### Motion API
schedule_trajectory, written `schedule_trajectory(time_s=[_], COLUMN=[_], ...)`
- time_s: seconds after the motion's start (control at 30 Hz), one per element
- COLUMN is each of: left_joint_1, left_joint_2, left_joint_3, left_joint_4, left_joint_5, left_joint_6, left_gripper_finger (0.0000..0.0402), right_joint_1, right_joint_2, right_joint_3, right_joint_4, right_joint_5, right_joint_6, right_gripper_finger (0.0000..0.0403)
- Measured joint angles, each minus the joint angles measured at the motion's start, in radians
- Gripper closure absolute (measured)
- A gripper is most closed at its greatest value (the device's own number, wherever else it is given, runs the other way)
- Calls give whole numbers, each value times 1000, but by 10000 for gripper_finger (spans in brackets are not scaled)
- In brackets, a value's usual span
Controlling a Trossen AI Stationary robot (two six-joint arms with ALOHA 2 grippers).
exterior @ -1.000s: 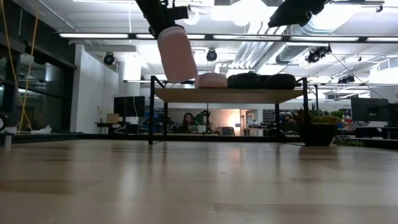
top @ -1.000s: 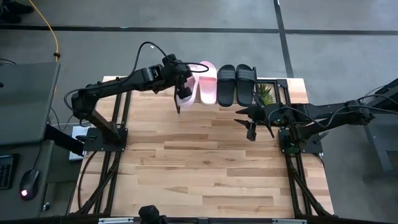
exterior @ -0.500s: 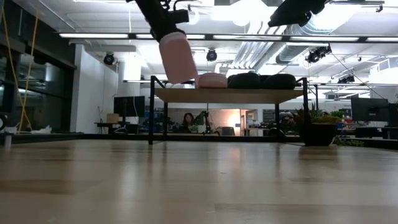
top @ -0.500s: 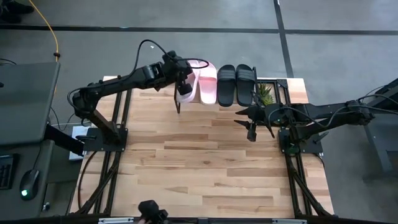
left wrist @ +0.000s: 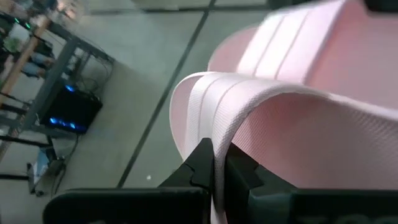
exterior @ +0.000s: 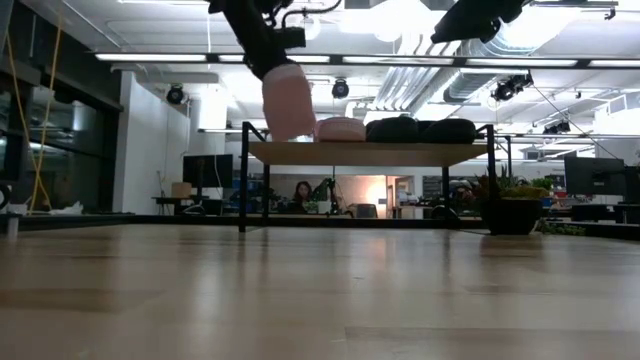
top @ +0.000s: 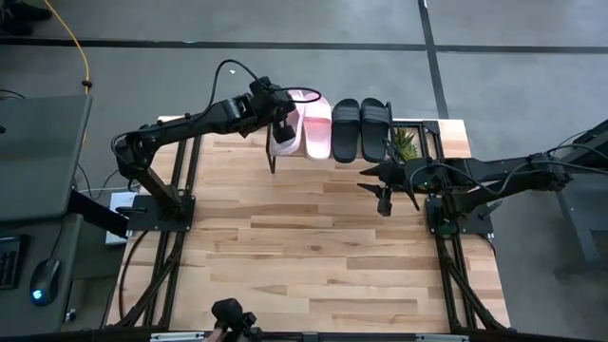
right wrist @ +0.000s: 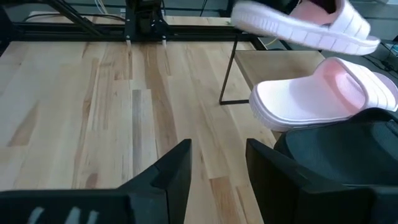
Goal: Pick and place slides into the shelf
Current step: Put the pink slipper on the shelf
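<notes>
1. We see the left gripper [top: 280,126] clamped on the strap of a pink slide [top: 285,133], holding it in the air above the left end of the shelf [exterior: 360,153].
2. Compared with a second ago, the left gripper has carried the pink slide farther over the shelf. From above, the slide now lies close alongside the second pink slide [top: 317,125], where earlier its heel hung out past the shelf's front edge.
3. In the low view the held slide [exterior: 289,102] sits a little more to the right than before, tilted steeply with one end close above the board.
4. The second pink slide and the two black slides [top: 361,127] rest on the shelf in a row, unchanged.
5. The right gripper [top: 384,186] hangs over the table [top: 304,247] in front of the shelf's right end, where it was before, with its fingers [right wrist: 174,171] spread and nothing between them.
6. Only the left wrist view shows the grip itself: two dark fingertips [left wrist: 202,163] pinch the ribbed strap [left wrist: 249,102] at its edge.
7. Only the right wrist view shows the gap under the held slide [right wrist: 305,25], which floats apart from the resting pink one [right wrist: 323,93].
8. A small plant [top: 405,144] stands just beside the shelf's right end.
</notes>
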Motion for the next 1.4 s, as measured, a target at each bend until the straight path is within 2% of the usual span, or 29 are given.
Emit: schedule_trajectory(time_s=[0.6,0.87,1.13,1.4], left_joint_1=[45,45,45,45], left_joint_2=[91,94,95,97], left_joint_3=[2,2,3,2], left_joint_4=[-16,-30,-104,-107], left_joint_5=[48,78,67,67], left_joint_6=[-34,-44,-41,-45], left_gripper_finger=[396,396,396,387], right_joint_1=[0,0,0,0], right_joint_2=[0,0,0,0], right_joint_3=[0,0,0,0], right_joint_4=[0,-1,-1,0], right_joint_5=[-9,-9,-9,-9], right_joint_6=[2,1,0,-2], right_gripper_finger=[260,260,260,260])
